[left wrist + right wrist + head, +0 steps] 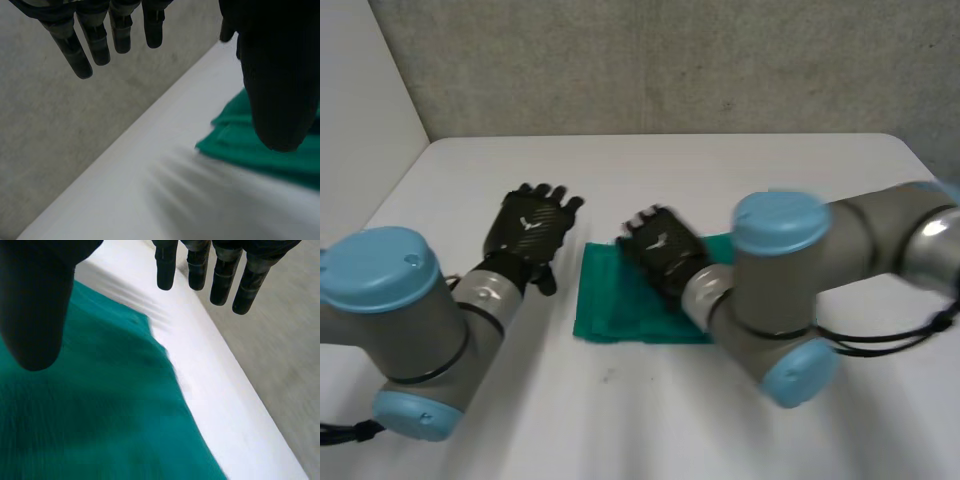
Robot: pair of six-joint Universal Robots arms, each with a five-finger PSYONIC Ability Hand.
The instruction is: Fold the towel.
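Green towel (610, 300) lies folded mid-worktop (650, 400); left hand (530, 228) spread over bare surface just beside its edge, right hand (663, 250) straight-fingered above the cloth, holding nothing; risk: a sliding palm drags the top layer, skewing the fold

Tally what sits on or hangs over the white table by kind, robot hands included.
Green towel: 1
Robot hands: 2 (left robot hand, right robot hand)
Total: 3
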